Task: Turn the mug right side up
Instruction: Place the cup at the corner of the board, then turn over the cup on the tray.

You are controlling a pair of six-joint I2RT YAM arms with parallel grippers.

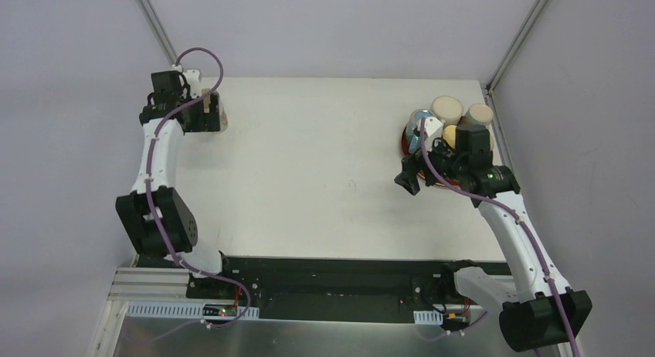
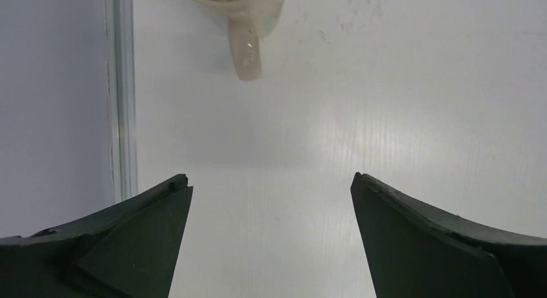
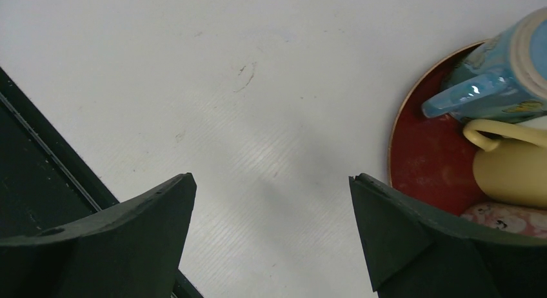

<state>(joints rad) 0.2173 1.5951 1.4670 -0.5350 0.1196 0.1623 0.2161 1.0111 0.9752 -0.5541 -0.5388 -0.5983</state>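
A cream mug (image 2: 248,20) stands on the white table at the far left, cut off by the top edge of the left wrist view. Its handle (image 2: 248,53) points toward my left gripper, and a darker inside shows within its rim, so its mouth seems to face up. My left gripper (image 2: 271,178) is open and empty, a little short of the mug. In the top view the mug (image 1: 223,117) is mostly hidden under the left gripper (image 1: 210,113). My right gripper (image 3: 272,178) is open and empty over bare table, just left of a red plate (image 3: 426,162).
The red plate (image 1: 405,144) at the back right holds several mugs: a blue one (image 3: 503,79) upside down, a yellow one (image 3: 509,169), and two tan ones (image 1: 446,108) with bases up. A metal rail (image 2: 119,91) runs along the table's left edge.
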